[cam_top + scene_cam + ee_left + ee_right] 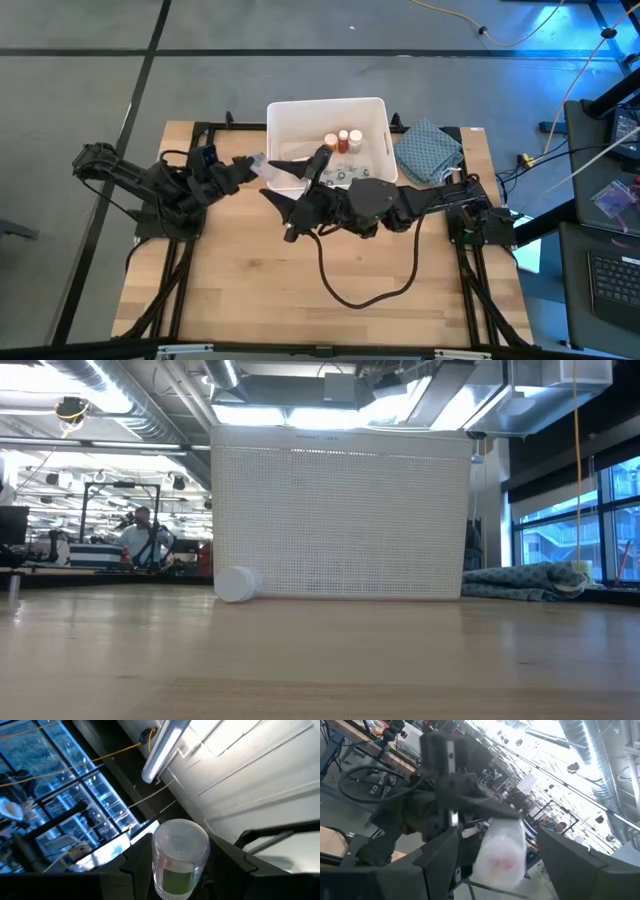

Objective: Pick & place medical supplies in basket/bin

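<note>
The white bin (pixel 285 118) stands at the table's far middle, and its near wall (pixel 340 520) fills the low view. Three small bottles (pixel 343 140) stand inside it. A white roll (pixel 236 584) lies on the table at the bin's near left corner. My left gripper (pixel 248 165) hangs left of the bin, tilted upward, shut on a clear vial (pixel 180 855). My right gripper (pixel 285 210) hangs in front of the bin, pointing toward the left arm, with the same vial (pixel 500 852) between its fingers. Neither gripper shows in the low view. My left gripper pinches the clear vial's lower body (pixel 161 879) between its two fingers, whose tips show on either side of it. The vial sticks out past the fingers, its clear lid (pixel 181 837) pointing away and upward, clear of the table. My right gripper has the clear vial between its two fingers (pixel 440 865), and my left gripper holds the vial up. The vial is blurred and the fingertips stand apart on either side of it, so the part held cannot be told. It hangs well above the table.
A blue-grey patterned cloth (pixel 428 152) lies right of the bin, also visible low on the right (pixel 530 580). A black cable (pixel 365 290) loops over the near middle of the wooden table (pixel 230 290). A person (pixel 145 535) sits far off in the room behind.
</note>
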